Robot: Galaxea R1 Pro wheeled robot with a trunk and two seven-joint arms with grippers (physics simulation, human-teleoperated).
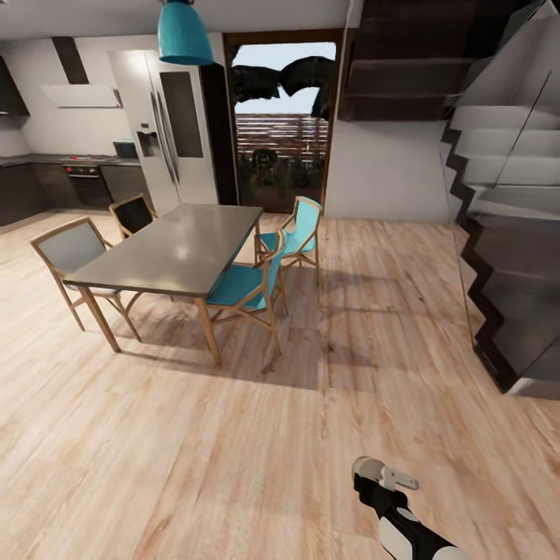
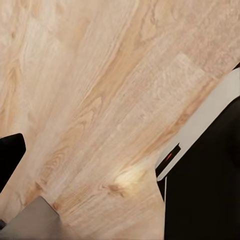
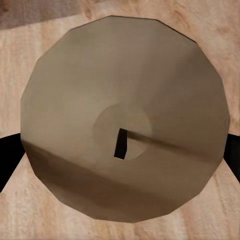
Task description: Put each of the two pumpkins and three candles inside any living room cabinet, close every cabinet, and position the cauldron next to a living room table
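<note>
A candle (image 3: 125, 117), pale beige with a short dark wick, sits end-on between the two dark fingers (image 3: 7, 157) of the right hand (image 3: 120, 150), which is clamped on its sides above the wooden floor (image 3: 215, 30). From the head view, the right arm (image 1: 397, 517) reaches low over the same planks. Further off stands a grey dining surface (image 1: 175, 249) with teal chairs (image 1: 249, 284), a fridge (image 1: 167, 132) and a staircase (image 1: 505, 194). The left wrist view looks down on bare floor beside the robot's dark body (image 2: 205, 190); whether the left hand is open I cannot tell.
</note>
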